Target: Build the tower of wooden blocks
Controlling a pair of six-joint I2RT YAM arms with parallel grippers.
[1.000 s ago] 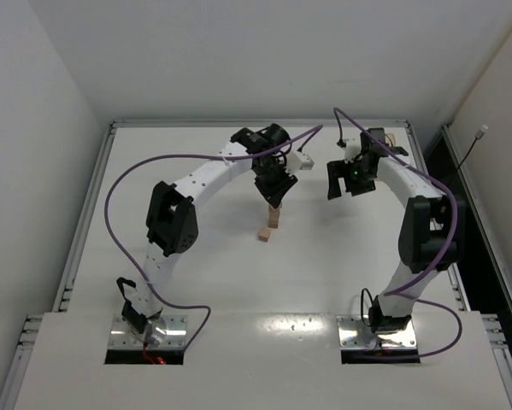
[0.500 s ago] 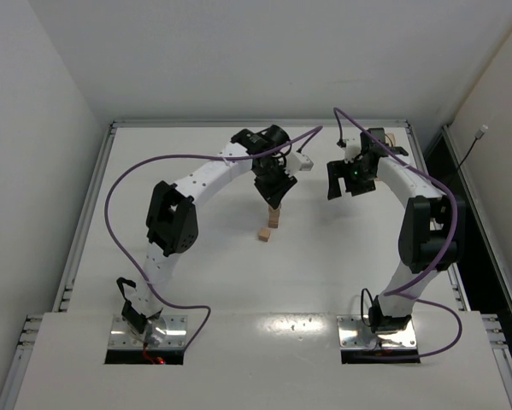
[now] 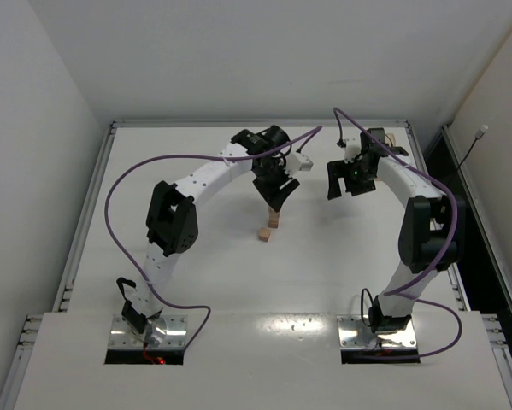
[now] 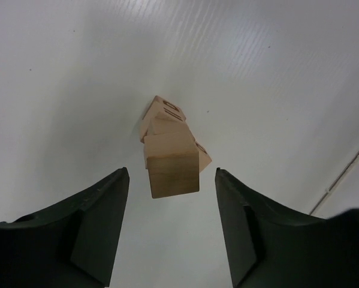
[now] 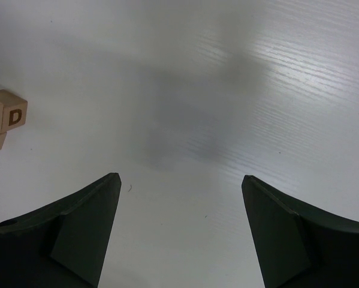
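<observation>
The tower (image 3: 273, 218) of tan wood blocks stands mid-table. In the left wrist view I look down on its top block (image 4: 172, 171), with the lower blocks (image 4: 162, 117) showing behind it. My left gripper (image 3: 278, 193) hangs just above the tower. The left gripper (image 4: 171, 180) is open, and both fingers stand clear of the top block's sides. One loose block (image 3: 264, 234) lies just in front of the tower. My right gripper (image 3: 350, 181) hovers at the back right, and in its wrist view the right gripper (image 5: 180, 177) is open over bare table.
Two lettered blocks (image 5: 8, 115) lie at the left edge of the right wrist view. A tan object (image 3: 391, 137) shows behind the right arm at the back right corner. The table's raised rim (image 3: 93, 196) runs along the left, back and right sides.
My left gripper's jaws have spread apart, letting go of the tower's top block, which stays in place. The right arm has not moved.
</observation>
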